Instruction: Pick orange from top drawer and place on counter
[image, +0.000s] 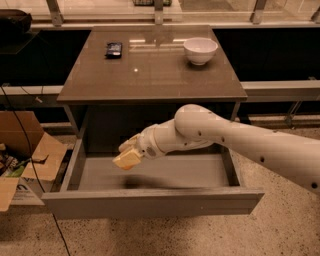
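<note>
A speckled floor is filling the bottom of the view, with a cabinet standing on it.

A thick white robot arm is reaching in from the right edge. It is stretching leftward across the front of the cabinet, below the top surface and above the pulled-out drawer.

The counter, a glossy grey-brown square top, is reflecting light from behind.

The top drawer is standing wide open, with its plain grey front panel nearest the viewer and its flat grey floor showing.

A cardboard box with open flaps is sitting on the floor just left of the drawer, and a thin black cable is hanging down in front of it.

A white bowl is sitting upright near the counter's far right corner. A small dark flat object is lying near the far left corner, well apart from the bowl.

The gripper is hanging over the left half of the open drawer, clear of the drawer floor, and is casting a shadow there. It is closed.

A pale yellow-orange lump is showing at the gripper's tip. Whether this is the orange or part of the gripper cannot be told.
</note>
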